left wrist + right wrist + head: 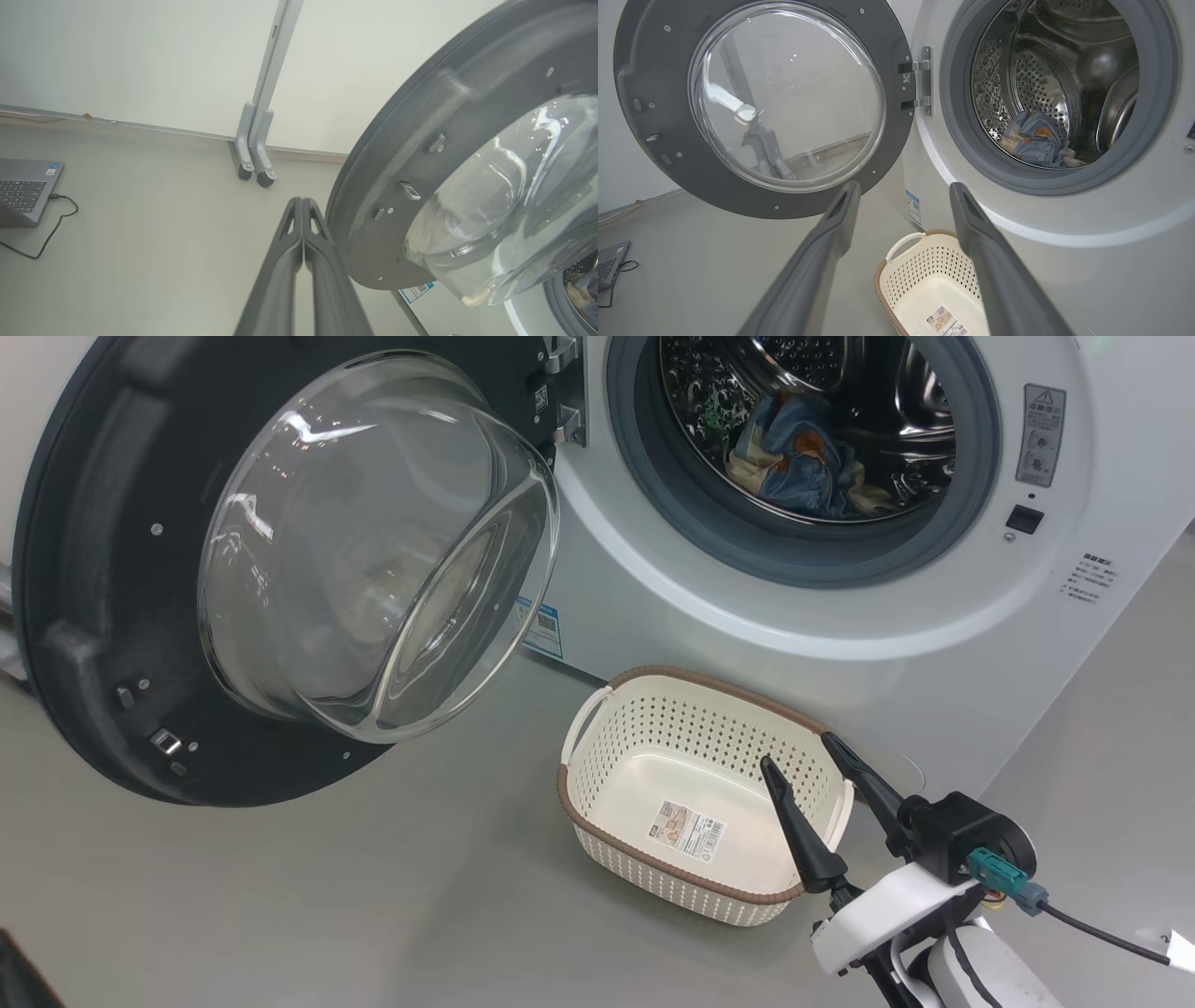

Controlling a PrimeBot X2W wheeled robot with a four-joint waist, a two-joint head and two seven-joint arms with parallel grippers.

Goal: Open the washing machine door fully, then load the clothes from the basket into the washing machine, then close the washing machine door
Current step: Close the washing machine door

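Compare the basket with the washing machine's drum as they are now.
The basket is cream plastic with a brown rim; the drum is shiny steel. The basket holds no clothes, just a barcode sticker on its bottom; the drum holds the clothes. The basket opens upward on the floor; the drum opens forward. Both have perforated walls.

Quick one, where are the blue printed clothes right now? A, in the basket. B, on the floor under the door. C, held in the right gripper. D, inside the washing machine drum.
D: the clothes lie in the steel drum of the washing machine. The basket holds nothing but its bottom sticker, and the right gripper is open and holds nothing.
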